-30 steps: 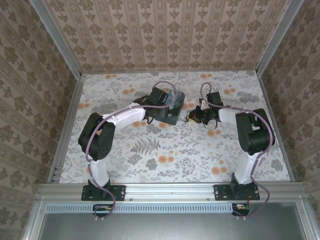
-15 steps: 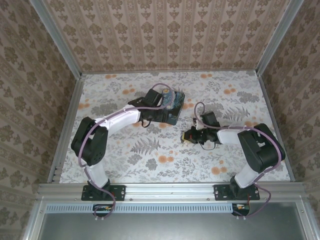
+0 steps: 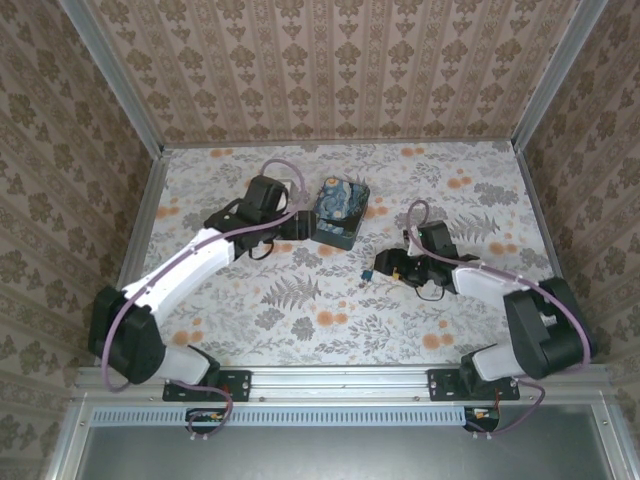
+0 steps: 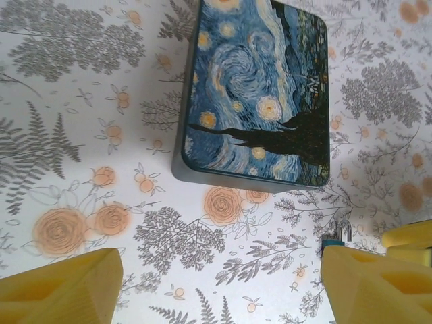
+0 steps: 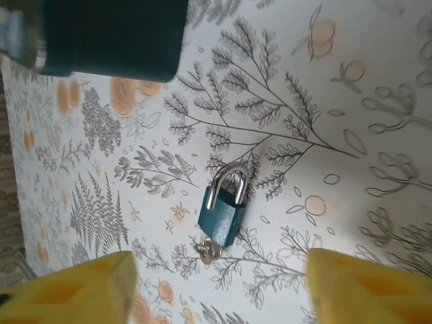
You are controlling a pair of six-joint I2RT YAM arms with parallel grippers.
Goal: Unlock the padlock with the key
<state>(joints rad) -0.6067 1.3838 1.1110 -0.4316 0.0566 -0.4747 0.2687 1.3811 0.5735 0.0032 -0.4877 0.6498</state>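
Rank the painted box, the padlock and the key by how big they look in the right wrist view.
1. painted box, even though the frame edge cuts it off.
2. padlock.
3. key, at the padlock's base.

A: Padlock (image 5: 223, 214) up close: teal body, smooth painted finish, shackle bright polished metal!

B: And at its seven o'clock, the key (image 5: 209, 250), shiny bare metal. The box (image 4: 256, 94) lid is glossy print; the floral table cover (image 4: 81, 88) looks matt and smooth.

Your left arm (image 3: 185, 265) and right arm (image 3: 490, 282) are white with black joints (image 3: 125, 340) and purple cables (image 3: 283, 166); the left hand (image 4: 216, 290) has yellow fingers (image 4: 61, 287).
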